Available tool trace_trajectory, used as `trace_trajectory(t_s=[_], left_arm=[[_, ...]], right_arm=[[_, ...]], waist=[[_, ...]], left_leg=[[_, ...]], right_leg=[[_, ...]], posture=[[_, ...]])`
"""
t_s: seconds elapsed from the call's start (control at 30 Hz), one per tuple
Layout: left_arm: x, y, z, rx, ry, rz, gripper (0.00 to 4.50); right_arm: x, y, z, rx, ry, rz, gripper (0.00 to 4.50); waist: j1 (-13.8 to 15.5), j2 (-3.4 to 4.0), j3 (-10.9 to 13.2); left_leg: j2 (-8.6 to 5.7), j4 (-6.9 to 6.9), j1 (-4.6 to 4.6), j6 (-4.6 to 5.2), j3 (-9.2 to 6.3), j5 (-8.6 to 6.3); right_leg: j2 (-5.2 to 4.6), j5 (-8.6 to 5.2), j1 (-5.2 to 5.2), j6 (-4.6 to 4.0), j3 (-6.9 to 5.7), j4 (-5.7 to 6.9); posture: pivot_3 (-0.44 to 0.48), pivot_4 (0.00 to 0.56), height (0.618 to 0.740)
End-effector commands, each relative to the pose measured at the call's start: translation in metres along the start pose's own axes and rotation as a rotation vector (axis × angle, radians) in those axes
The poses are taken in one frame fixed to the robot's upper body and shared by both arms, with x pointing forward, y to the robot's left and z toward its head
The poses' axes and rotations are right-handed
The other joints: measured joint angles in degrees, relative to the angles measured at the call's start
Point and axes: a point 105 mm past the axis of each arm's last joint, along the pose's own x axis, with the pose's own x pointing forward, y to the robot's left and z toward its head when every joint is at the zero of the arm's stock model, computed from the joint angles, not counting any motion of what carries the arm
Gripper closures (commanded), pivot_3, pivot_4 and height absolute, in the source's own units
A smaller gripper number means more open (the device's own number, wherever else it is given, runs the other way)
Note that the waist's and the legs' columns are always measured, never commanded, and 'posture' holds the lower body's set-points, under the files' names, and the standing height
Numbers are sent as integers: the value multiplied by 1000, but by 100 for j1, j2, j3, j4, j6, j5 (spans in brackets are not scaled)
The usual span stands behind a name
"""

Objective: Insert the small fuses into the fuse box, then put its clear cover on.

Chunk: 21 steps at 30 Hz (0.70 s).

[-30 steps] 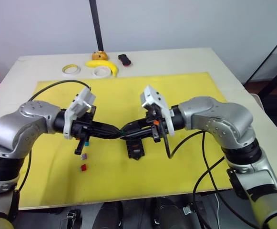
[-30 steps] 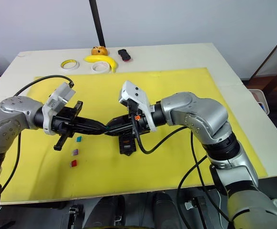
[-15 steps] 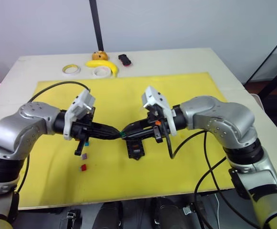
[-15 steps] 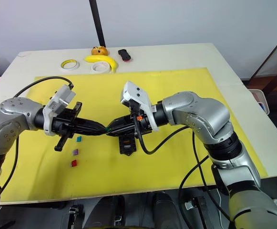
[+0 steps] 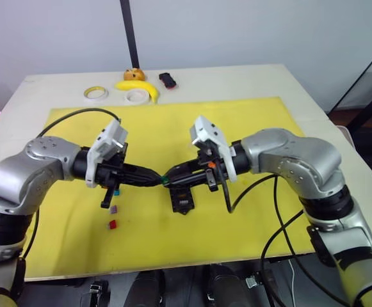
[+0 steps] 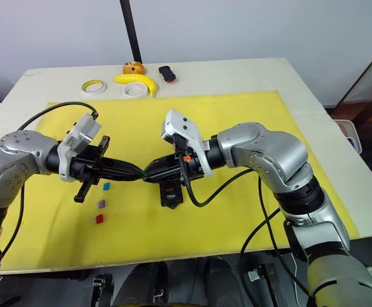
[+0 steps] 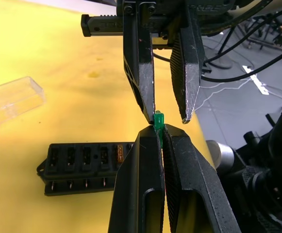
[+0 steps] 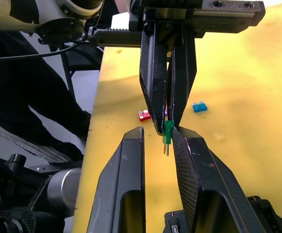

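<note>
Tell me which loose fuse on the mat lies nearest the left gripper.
The blue fuse, just below the left gripper, which pinches a green fuse. The purple fuse and red fuse lie farther toward the mat's front edge.

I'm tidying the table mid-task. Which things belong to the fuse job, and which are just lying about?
Job:
green fuse held by left gripper
right gripper, slightly open
fuse box
clear cover
loose fuses

Lying about:
tape rolls
banana
black-and-red object

The clear cover (image 7: 12, 100) runs off the picture's edge. Arms hide part of the fuse box (image 5: 184, 199).
</note>
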Motion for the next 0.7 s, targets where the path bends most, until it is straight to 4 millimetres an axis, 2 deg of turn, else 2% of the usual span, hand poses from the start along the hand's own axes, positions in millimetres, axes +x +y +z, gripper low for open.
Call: trace_trajectory(t_s=[0.03, 0.07, 0.47, 0.57, 0.7], left_arm=[[3, 0, 3, 35, 0, 0, 4500], [3, 1, 3, 35, -3, 3, 4500], [2, 7, 4, 2, 5, 50, 4500], [-5, 5, 3, -14, 32, 70, 3541], [-23, 3, -5, -10, 90, 127, 1516]], right_arm=[[0, 6, 14, -57, -20, 27, 4192], [0, 6, 14, -57, -19, 26, 4437], [-1, 4, 12, -67, -13, 8, 4437], [-3, -2, 14, -92, -40, -34, 4500], [-7, -6, 13, -149, -111, -69, 4500]], waist=[[1, 0, 0], [2, 0, 0], [1, 0, 0], [-5, 0, 0], [-11, 0, 0]], left_leg=[[0, 0, 0, 0, 0, 0], [0, 0, 0, 0, 0, 0], [0, 1, 0, 0, -1, 0], [-1, 1, 0, 0, -1, 0], [2, 1, 0, 0, -1, 0]], right_leg=[[0, 0, 0, 0, 0, 0], [0, 0, 0, 0, 0, 0], [0, 1, 1, 2, 0, 1], [0, 1, 1, 2, 0, 1], [4, 2, 0, 4, 0, 1]], posture=[[0, 150, 740], [0, 150, 740], [0, 150, 740], [0, 150, 740], [0, 150, 740]])
